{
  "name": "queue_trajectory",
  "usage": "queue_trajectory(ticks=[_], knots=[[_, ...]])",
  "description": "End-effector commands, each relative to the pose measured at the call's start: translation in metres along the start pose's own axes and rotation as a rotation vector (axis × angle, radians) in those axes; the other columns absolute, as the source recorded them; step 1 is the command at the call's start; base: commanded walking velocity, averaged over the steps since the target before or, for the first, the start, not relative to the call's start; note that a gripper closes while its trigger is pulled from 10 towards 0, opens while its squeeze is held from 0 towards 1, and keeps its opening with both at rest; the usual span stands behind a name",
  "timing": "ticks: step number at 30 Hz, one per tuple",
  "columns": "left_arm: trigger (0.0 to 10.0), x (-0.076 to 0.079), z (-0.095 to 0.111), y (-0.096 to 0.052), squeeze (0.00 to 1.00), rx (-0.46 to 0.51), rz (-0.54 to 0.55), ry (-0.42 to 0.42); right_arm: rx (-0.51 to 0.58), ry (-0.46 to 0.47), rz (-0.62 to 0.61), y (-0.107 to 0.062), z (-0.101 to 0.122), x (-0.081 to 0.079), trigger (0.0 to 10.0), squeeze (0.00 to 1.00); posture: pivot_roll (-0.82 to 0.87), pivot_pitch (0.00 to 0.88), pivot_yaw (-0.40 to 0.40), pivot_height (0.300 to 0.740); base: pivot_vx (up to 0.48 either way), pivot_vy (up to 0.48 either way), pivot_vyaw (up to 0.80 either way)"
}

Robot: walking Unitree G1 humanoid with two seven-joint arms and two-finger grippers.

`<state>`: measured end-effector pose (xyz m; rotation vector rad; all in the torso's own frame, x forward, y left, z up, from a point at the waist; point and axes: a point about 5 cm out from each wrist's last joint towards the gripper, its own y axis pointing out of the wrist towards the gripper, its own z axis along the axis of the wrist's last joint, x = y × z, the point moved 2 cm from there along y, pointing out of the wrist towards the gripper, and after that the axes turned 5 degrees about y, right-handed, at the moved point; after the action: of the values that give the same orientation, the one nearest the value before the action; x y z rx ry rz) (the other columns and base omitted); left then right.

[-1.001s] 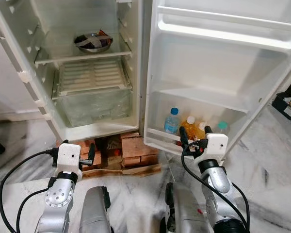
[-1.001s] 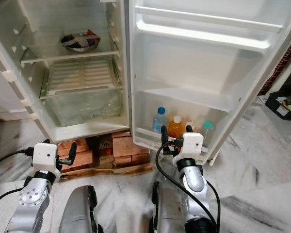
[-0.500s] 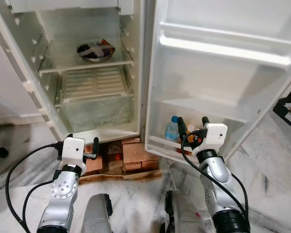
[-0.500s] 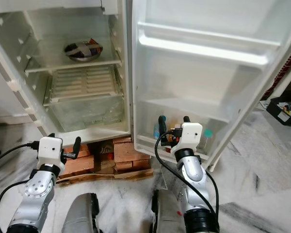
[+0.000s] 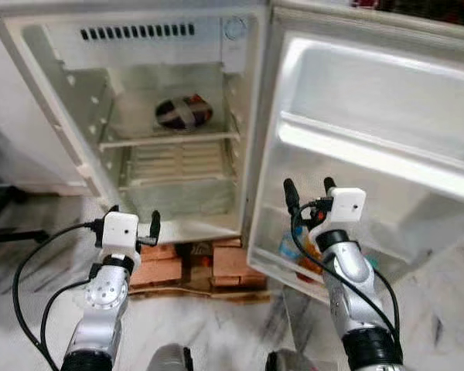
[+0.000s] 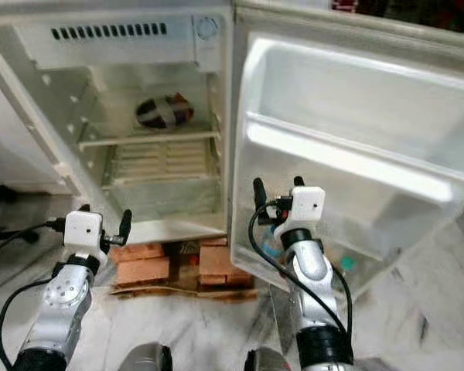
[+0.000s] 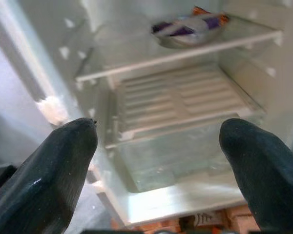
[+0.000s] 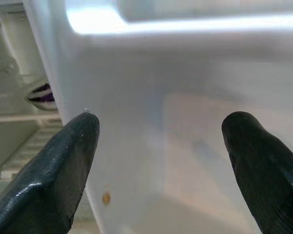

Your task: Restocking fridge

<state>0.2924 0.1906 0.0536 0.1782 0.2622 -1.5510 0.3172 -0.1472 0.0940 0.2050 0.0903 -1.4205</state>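
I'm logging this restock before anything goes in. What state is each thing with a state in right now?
Fridge door: swung wide open.
Fridge shelf: in place, carrying a bowl.
Bowl: upright, holding packets.
Crisper drawer: pushed in under its ribbed cover.
Bottles in the bottom door rack: standing, partly hidden by the right arm.
Left end effector: open, empty.
Right end effector: open, empty.
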Motion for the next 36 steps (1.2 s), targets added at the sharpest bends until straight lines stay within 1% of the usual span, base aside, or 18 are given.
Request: queue_trajectory(ticks=[1,5,9,14,18,22,24,32,36], knots=[[10.0,0.004,-0.003,0.0,0.0,-0.019,0.003,0.0,-0.021,0.003,-0.003,-0.003,-0.003,0.003,10.0,0.0,0.02,0.0,-0.022,0.74,0.0,0.0,0.0],[10.0,0.008,-0.003,-0.001,0.0,-0.013,-0.016,-0.011,-0.037,-0.001,-0.004,-0.005,-0.006,0.006,10.0,0.0,0.02,0.0,-0.023,0.74,0.0,0.0,0.0],[10.0,0.007,-0.004,0.0,0.0,-0.02,-0.013,-0.006,-0.056,-0.004,-0.005,-0.005,-0.009,0.007,10.0,0.0,0.02,0.0,-0.025,0.74,0.0,0.0,0.0],[10.0,0.007,-0.005,0.001,0.0,-0.027,-0.009,0.0,-0.104,0.041,0.011,-0.007,-0.019,0.003,10.0,0.0,0.02,0.0,-0.023,0.74,0.0,0.0,0.0],[10.0,0.007,-0.005,0.002,0.0,-0.03,-0.011,0.001,-0.125,0.057,0.013,-0.01,-0.023,0.001,10.0,0.0,0.02,0.0,-0.023,0.74,-0.263,0.0,0.0],[10.0,0.008,-0.006,0.001,0.0,-0.03,-0.013,0.0,-0.131,0.067,0.004,-0.01,-0.025,0.003,10.0,0.0,0.02,0.0,-0.023,0.74,-0.297,0.0,0.0],[10.0,0.009,-0.006,0.0,0.0,-0.031,-0.017,0.003,-0.102,0.057,-0.013,-0.01,-0.02,0.007,10.0,0.0,0.02,0.0,-0.022,0.74,-0.364,0.0,0.0],[10.0,0.009,-0.007,0.0,0.0,-0.033,-0.023,0.008,-0.103,0.054,-0.017,-0.01,-0.02,0.008,10.0,0.0,0.02,0.0,-0.019,0.74,-0.313,0.0,0.0],[10.0,0.009,-0.008,-0.001,0.0,-0.035,-0.025,0.01,-0.074,0.045,-0.029,-0.01,-0.016,0.009,10.0,0.0,0.02,0.0,-0.018,0.74,-0.29,0.0,0.0]])
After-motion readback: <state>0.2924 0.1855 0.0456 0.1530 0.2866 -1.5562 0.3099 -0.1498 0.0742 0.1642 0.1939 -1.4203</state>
